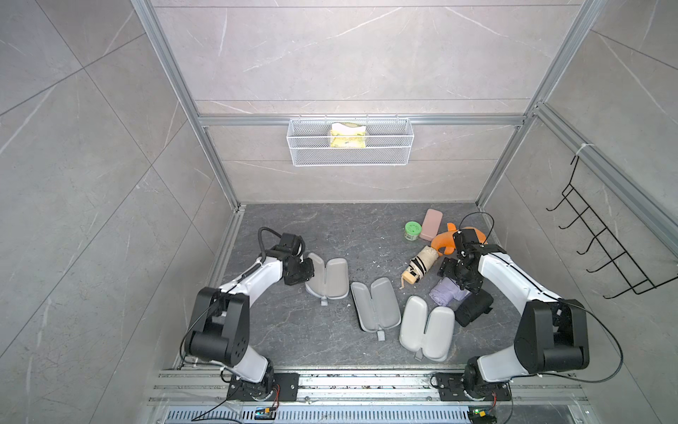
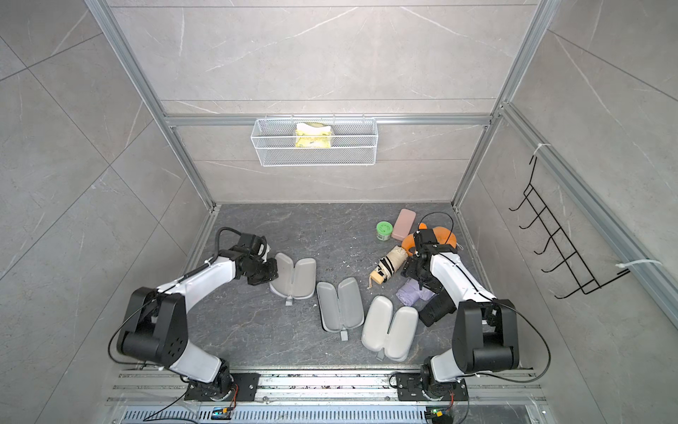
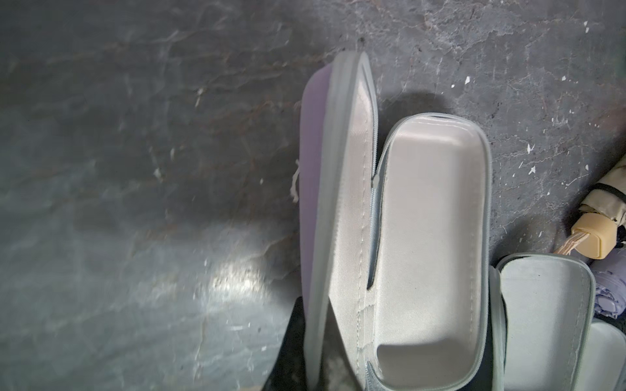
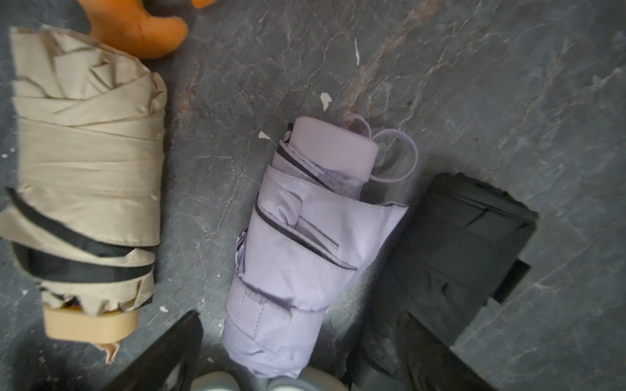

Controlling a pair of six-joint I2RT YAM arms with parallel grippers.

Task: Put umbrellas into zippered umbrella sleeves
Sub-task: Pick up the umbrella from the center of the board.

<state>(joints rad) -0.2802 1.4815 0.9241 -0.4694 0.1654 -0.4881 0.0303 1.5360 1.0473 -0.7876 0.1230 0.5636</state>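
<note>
**Bimanual tabletop, twelve o'clock taken at the back wall.** At nine o'clock the left claw [image 1: 303, 273] is closed. It appears to be pinched on the rim of the lilac-shelled, grey-lined hard clamshell sleeve [image 3: 430, 237], tilting one half up while the other half lies flat with its lining uppermost. A middle grey-lined clamshell sleeve [image 1: 374, 304] and a near grey-lined clamshell sleeve [image 1: 427, 326] lie open towards six o'clock; their shell colours do not show.

At three o'clock the right claw [image 4: 298, 318] hangs with its jaws apart, straddling the lilac folded-fabric compact umbrella [image 4: 305, 243]. That umbrella lies on the dark stone-patterned tabletop [image 4: 474, 84], not yet gripped. The cream folded-fabric umbrella with tan handle [image 4: 84, 169] lies apart on one side, and the black folded-fabric umbrella [image 4: 467, 243] lies just beside the lilac one on the other, seemingly touching it. An orange plush toy [image 4: 142, 30] sits at two o'clock.

The step in hand is judged to be the grasp of the lilac umbrella.
- **Grasp:** the jaws should descend squarely and close across the mid-body, over the wrapped fabric rather than the smooth handle cap.
- **Clearance:** the finger nearest the black umbrella needs to slip between the two bundles, or both may be caught.
- **Placement:** once lifted, the umbrella's long axis should match the flat half of the lilac sleeve, while the left claw keeps the tilted half raised.
</note>
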